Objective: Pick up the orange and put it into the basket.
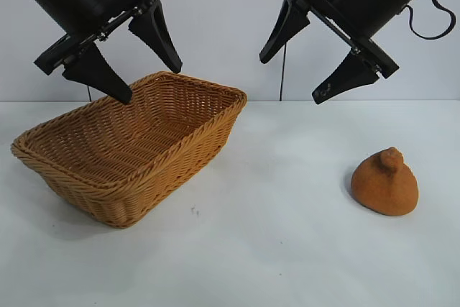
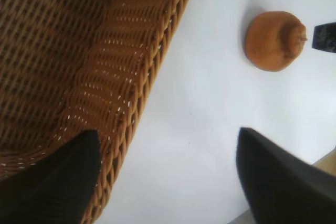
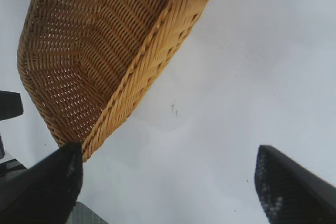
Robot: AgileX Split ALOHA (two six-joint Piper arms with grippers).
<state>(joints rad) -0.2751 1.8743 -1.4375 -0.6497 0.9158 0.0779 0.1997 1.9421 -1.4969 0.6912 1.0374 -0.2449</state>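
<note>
A: Where's the orange (image 1: 384, 183)?
B: On the table, right of the basket (image 1: 188, 154). The right gripper (image 1: 307, 51) hangs above, wide open, empty; it should straddle the body.

Wicker basket (image 3: 105, 56), empty, on white table (image 3: 252, 66). Right gripper (image 3: 168, 182) fingers wide apart, one tip just beside basket corner.

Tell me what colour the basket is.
The basket is tan-golden woven wicker with a braided rim, best seen in the exterior view.
</note>
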